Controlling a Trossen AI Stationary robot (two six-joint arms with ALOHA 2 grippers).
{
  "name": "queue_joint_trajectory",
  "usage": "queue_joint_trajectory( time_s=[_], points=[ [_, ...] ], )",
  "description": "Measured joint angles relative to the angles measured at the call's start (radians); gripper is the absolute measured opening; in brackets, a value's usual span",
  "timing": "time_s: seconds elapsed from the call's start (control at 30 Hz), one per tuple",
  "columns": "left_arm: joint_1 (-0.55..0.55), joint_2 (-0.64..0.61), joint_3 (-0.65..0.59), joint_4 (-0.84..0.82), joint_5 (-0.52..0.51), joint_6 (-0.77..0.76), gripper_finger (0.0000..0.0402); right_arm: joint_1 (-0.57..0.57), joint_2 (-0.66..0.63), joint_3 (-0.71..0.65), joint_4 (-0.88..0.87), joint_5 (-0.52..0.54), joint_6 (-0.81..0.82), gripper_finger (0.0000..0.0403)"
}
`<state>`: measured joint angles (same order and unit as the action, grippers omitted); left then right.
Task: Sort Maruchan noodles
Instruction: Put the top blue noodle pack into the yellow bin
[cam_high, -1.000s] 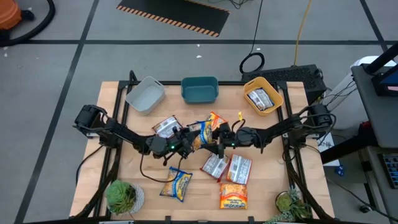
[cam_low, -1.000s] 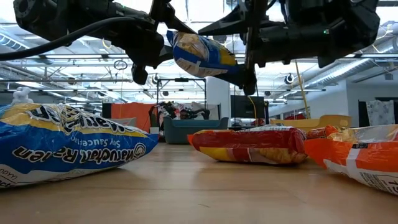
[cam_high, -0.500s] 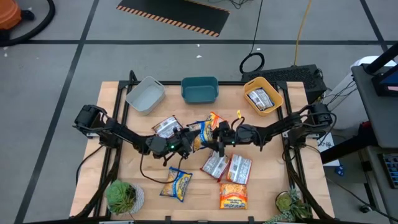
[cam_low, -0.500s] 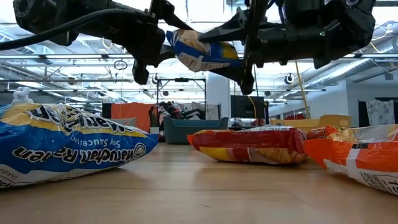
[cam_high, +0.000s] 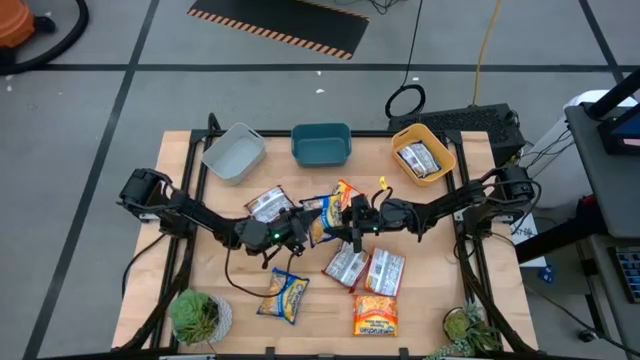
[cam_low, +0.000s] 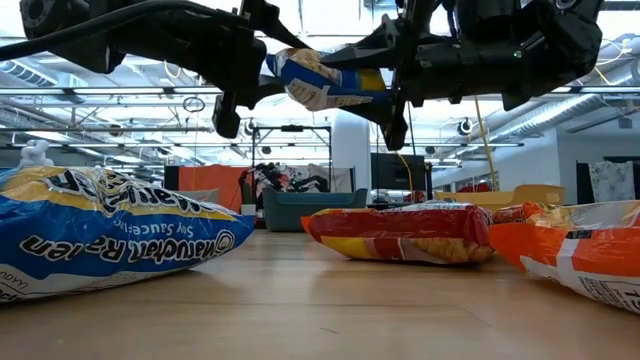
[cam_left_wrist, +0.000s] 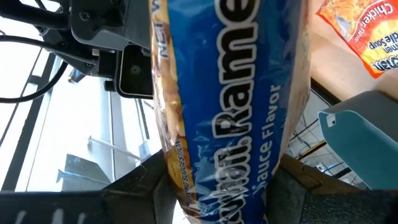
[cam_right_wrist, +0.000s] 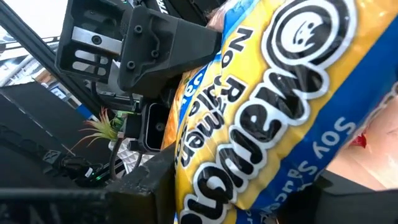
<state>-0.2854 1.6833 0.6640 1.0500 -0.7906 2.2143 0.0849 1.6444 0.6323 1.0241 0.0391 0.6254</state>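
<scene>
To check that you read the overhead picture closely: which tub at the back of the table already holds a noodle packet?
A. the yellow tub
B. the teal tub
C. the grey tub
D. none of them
A: in the high view a silver-white packet lies inside the yellow tub, while the grey tub and the teal tub hold nothing.

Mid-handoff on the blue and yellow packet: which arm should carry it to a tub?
Right, probably. Both the left gripper and right gripper have jaws around the packet, held above the table. The right arm reaches from the yellow tub's side.
</scene>
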Motion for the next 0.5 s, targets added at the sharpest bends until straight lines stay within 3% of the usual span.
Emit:
queue_joint_trajectory(
  time_s=[0.37,0.5],
  points=[
    [0.023,0.001,-0.001,-0.004,-0.003,-0.202,0.0186,-0.009,-0.002,0.0,0.012,0.008,-0.006,0.0189],
    [0.009,0.001,-0.001,-0.001,-0.002,-0.239,0.0217,-0.023,-0.002,0.0,0.01,-0.025,-0.015,0.0189]
  ],
)
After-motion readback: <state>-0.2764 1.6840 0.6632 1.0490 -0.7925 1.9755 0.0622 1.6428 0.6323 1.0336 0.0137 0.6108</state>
